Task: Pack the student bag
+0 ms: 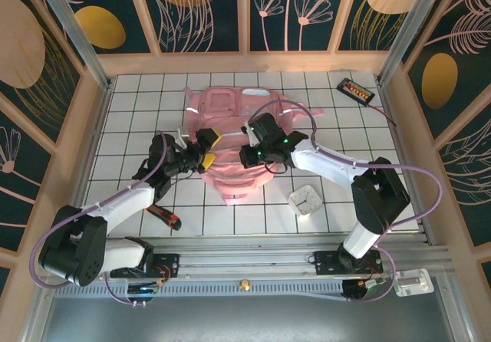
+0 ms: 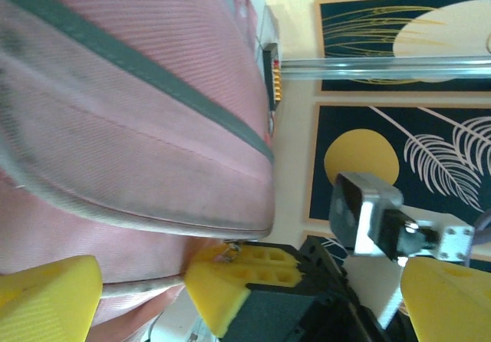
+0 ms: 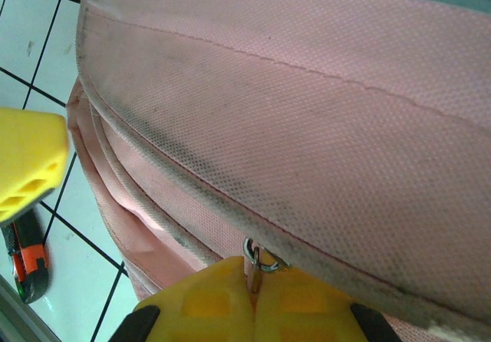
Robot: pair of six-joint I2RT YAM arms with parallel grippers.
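The bag [image 1: 230,108] lies flat on the white tiled table [image 1: 130,112], in the middle and a little toward the far wall. It is of pink woven fabric with white strips at its sides. The wrist views show grey dirt along its piped seams.

The left arm [image 1: 123,200] reaches from the near left corner up to the bag's near left edge. The right arm [image 1: 330,158] bends at the near right, and its forearm runs leftward to the same part of the bag, so the two wrists are close together.

The left gripper [image 1: 208,149] is wide open, with its yellow fingers far apart just beside the seam. The right gripper [image 3: 255,304] is closed and pinches the small metal zip pull [image 3: 259,259] at the seam.

A white clock [image 1: 308,200] sits near the right arm, and an orange-black tool [image 1: 165,218] lies near the left arm.
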